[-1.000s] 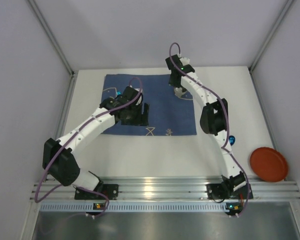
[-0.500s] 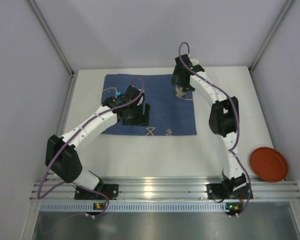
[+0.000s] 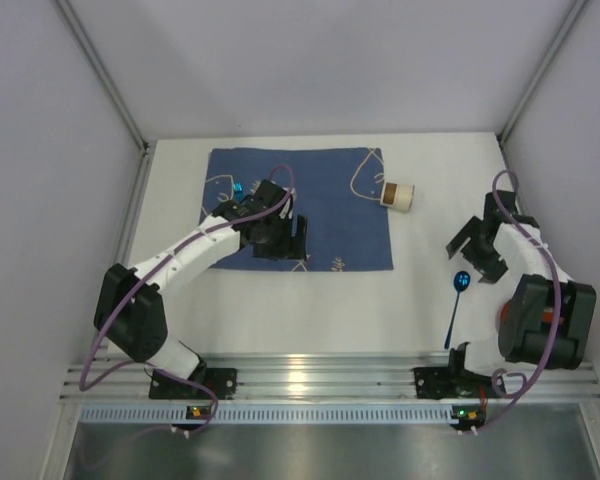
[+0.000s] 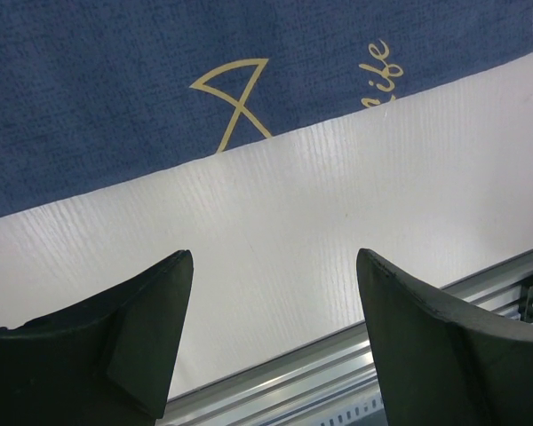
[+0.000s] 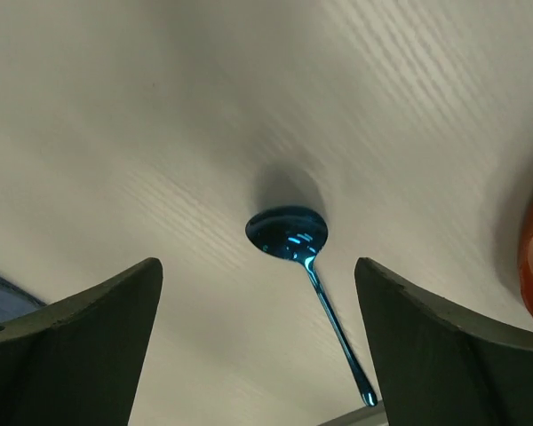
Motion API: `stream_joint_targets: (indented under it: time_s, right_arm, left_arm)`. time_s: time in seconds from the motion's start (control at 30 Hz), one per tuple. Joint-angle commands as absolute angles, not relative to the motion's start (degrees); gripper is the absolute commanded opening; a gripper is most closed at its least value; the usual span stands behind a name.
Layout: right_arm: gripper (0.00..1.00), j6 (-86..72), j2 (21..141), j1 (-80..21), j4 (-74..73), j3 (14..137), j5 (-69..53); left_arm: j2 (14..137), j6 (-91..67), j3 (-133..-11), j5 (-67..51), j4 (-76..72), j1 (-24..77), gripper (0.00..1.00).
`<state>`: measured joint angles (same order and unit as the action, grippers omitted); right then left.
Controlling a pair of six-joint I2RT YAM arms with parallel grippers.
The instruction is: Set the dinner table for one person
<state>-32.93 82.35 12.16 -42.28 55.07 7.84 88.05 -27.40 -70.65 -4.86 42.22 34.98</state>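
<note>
Left gripper [image 4: 274, 264] wide and empty over the near edge of the mat [image 3: 330, 195]. Right gripper [image 5: 258, 264] wide above the spoon [image 5: 287, 232] by the right edge of the dinner table [image 3: 380, 312]

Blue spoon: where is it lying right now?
Top view: the blue spoon lies on the right side of the dinner table, right of the blue mat, its bowl next to the open right claw.

Dinner table [image 3: 310, 305]: wide white matte rectangular top, level
</note>
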Motion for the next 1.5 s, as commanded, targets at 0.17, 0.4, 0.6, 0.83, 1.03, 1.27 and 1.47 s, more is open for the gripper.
stream_joint_targets:
  time_s: [0.17,0.4,0.6,0.83,1.03,1.27,1.47]
  right_arm:
    - [0.86,-30.2,77.1,9.8,-37.5,51.9,-1.2]
    - [0.79,-37.8,82.2,9.7,-16.1,53.2,-17.3]
    - [0.75,-47.6,94.2,8.4,-0.8,60.5,-23.5]
    - [0.74,-50.3,105.9,5.9,1.1,73.0,-24.5]
    - [0.71,-52.9,111.0,5.0,0.8,78.2,-27.1]
    - [0.62,-54.5,112.1,3.4,0.8,77.5,-26.5]
    - [0.52,-55.8,112.1,2.8,0.5,77.3,-27.5]
  left_arm:
    - [89.0,-26.5,-71.2,-8.1,38.3,35.4,0.79]
    - [87.0,-25.0,-70.0,-7.2,40.4,35.5,0.79]
    - [84.0,-24.4,-69.3,-5.5,42.8,35.5,0.79]
    - [85.2,-25.0,-70.7,-3.4,43.1,35.5,0.79]
    - [91.4,-24.6,-78.0,-3.3,48.2,35.4,0.79]
    - [97.9,-23.5,-84.7,-3.6,51.3,35.3,0.8]
    - [99.8,-22.4,-88.8,-2.9,52.5,35.3,0.8]
